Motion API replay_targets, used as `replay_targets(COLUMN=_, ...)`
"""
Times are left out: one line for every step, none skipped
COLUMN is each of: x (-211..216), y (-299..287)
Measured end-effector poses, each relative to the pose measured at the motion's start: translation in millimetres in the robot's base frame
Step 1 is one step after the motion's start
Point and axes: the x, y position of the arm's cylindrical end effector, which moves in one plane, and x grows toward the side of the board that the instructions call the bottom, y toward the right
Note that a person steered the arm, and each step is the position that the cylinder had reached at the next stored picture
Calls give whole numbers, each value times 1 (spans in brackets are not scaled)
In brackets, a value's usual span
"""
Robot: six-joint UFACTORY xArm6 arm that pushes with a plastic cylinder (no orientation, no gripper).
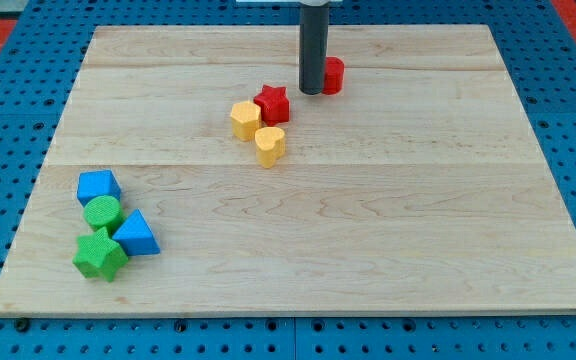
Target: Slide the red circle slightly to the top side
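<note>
The red circle lies near the view's top middle of the wooden board. My tip is at the lower end of the dark rod, right against the red circle's left side and partly covering it. A red star lies just down and left of my tip.
A yellow hexagon and a yellow heart sit below the red star. At the view's lower left are a blue cube, a green circle, a blue triangle and a green star.
</note>
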Motion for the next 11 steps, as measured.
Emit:
replay_targets(x=2, y=-9)
replay_targets(x=20, y=-12)
replay_targets(x=22, y=-13)
replay_targets(x=28, y=-13)
replay_targets(x=27, y=22)
replay_targets(x=21, y=31)
replay_targets(x=13, y=31)
replay_targets(x=4, y=32)
replay_targets(x=8, y=39)
replay_targets(x=48, y=38)
replay_targets(x=64, y=27)
